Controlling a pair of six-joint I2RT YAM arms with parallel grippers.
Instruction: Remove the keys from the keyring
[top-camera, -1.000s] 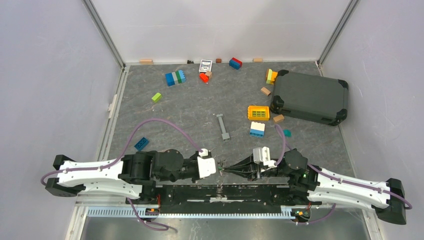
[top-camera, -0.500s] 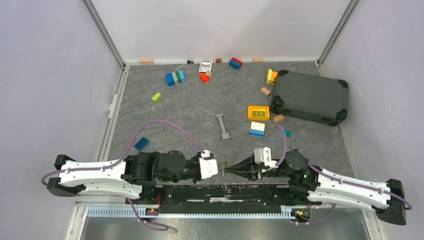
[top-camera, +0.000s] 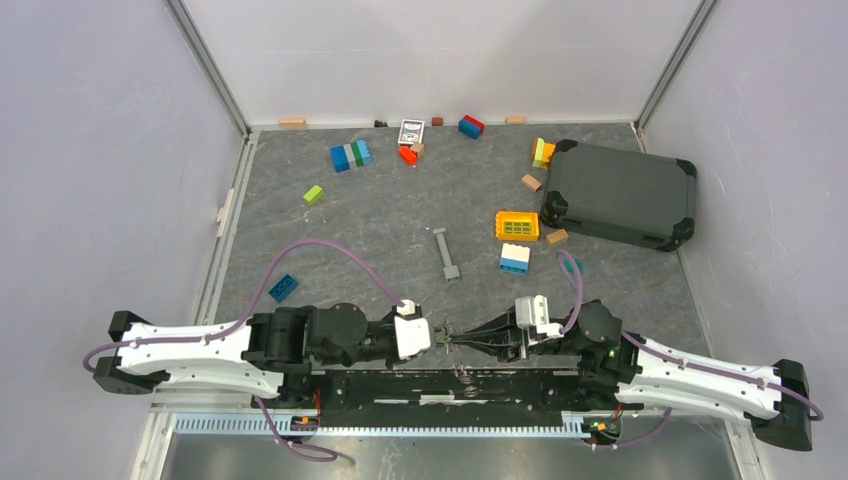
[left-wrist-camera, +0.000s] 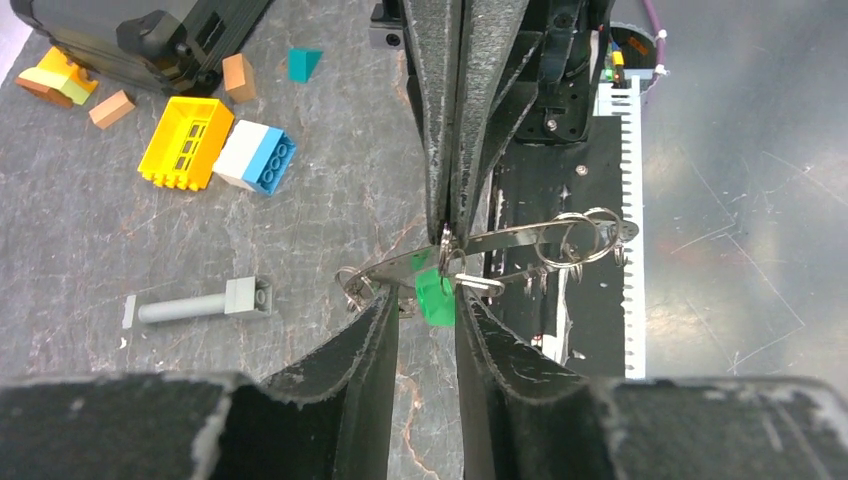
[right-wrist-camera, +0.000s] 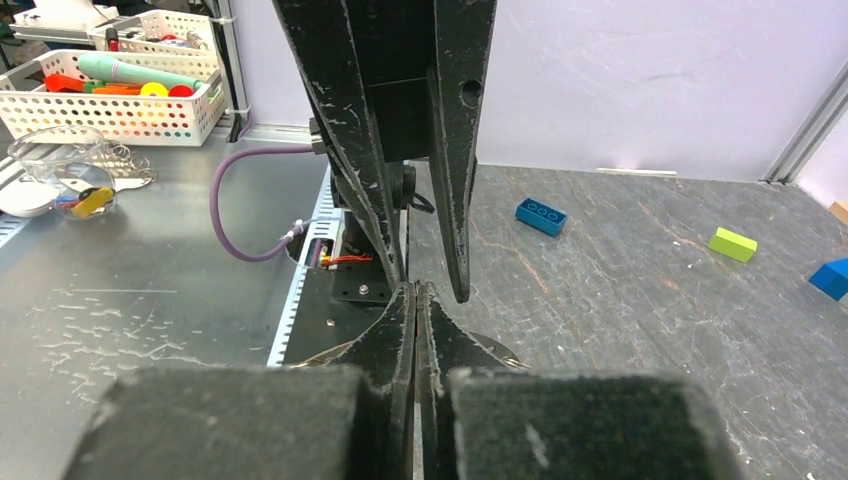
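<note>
The keyring (left-wrist-camera: 520, 236) is a thin silver ring seen edge-on, held in the air over the table's near edge, with smaller rings (left-wrist-camera: 585, 238) bunched at its right end. A green key head (left-wrist-camera: 435, 298) hangs under it, and a small silver key part (left-wrist-camera: 482, 285) lies beside that. My right gripper (left-wrist-camera: 447, 235) comes down from the top of the left wrist view and is shut on the keyring. My left gripper (left-wrist-camera: 427, 300) is open, its fingertips on either side of the green key head, just under the ring. In the top view the two grippers (top-camera: 437, 338) (top-camera: 451, 338) meet tip to tip.
A long grey bar (top-camera: 446, 253), a yellow grid block (top-camera: 517, 224) and a white and blue brick (top-camera: 514, 259) lie just beyond the grippers. A dark case (top-camera: 620, 193) stands at the right. A blue brick (top-camera: 282, 288) lies at the left. The black base rail (top-camera: 400, 385) runs below.
Both grippers and the key bundle have hardly moved. The right grip stays shut.
</note>
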